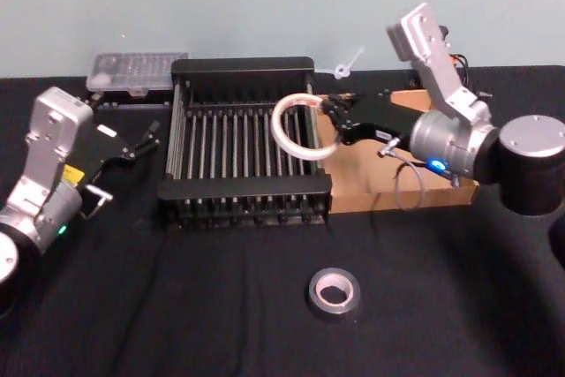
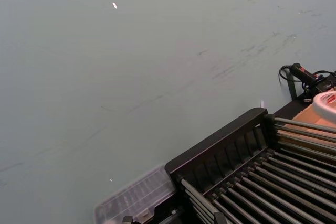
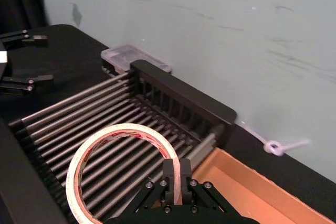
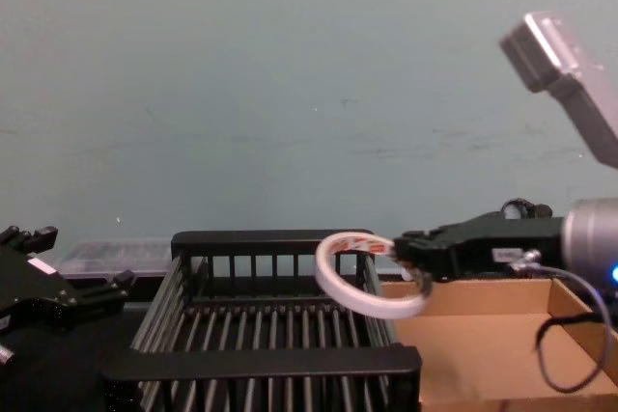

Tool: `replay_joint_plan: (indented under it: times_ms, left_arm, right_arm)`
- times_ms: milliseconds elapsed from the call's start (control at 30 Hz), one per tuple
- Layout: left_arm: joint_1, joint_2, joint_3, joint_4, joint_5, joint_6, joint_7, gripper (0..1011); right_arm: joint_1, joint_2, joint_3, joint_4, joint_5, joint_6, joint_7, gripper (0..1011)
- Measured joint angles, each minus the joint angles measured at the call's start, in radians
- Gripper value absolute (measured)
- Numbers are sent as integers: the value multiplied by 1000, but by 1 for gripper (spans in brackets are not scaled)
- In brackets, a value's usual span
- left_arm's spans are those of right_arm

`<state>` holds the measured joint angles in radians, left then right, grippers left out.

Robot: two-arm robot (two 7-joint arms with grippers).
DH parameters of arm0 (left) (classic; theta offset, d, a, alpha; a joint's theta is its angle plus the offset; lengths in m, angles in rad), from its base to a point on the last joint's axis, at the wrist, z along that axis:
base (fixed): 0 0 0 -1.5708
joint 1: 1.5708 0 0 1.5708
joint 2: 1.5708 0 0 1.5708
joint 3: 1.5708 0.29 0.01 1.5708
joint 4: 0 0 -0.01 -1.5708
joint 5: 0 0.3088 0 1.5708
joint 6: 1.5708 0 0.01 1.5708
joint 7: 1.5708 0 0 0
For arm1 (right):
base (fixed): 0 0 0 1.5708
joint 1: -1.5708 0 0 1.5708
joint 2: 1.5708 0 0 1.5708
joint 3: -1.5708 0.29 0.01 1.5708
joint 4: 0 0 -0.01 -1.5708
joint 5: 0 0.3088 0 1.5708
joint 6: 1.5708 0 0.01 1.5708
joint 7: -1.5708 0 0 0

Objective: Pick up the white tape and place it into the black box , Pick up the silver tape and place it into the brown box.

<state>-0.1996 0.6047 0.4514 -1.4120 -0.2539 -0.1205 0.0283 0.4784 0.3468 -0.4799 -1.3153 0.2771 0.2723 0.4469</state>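
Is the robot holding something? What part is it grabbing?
Yes. The right gripper holds the white tape by its rim, pinched on one side of the ring, above the black box. The left gripper holds nothing.

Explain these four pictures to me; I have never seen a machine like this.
This is a two-armed robot at a black-covered table. One picture looks down from its head, one forward from its chest, and one from each wrist. The right gripper pinches the white tape and holds it above the black box, a slatted crate. Beside the crate sits the brown box of cardboard. The silver tape lies flat on the table nearer the robot. The left gripper waits open to the crate's left, holding nothing.
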Motion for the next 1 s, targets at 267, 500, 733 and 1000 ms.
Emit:
replay_joint_plan:
  times_ms: [267,500,733,1000]
  left_arm:
    - [0,0,0,0,0,0,0,1001]
    - [0,0,0,0,0,0,0,1002]
    - [0,0,0,0,0,0,0,1001]
    - [0,0,0,0,0,0,0,1001]
  right_arm:
    - [52,-54,-45,71,-20,-17,24,75]
    - [77,-82,-63,108,-33,-28,29,75]
    - [75,-78,-62,104,-33,-27,29,77]
    - [73,-76,-60,100,-32,-26,28,82]
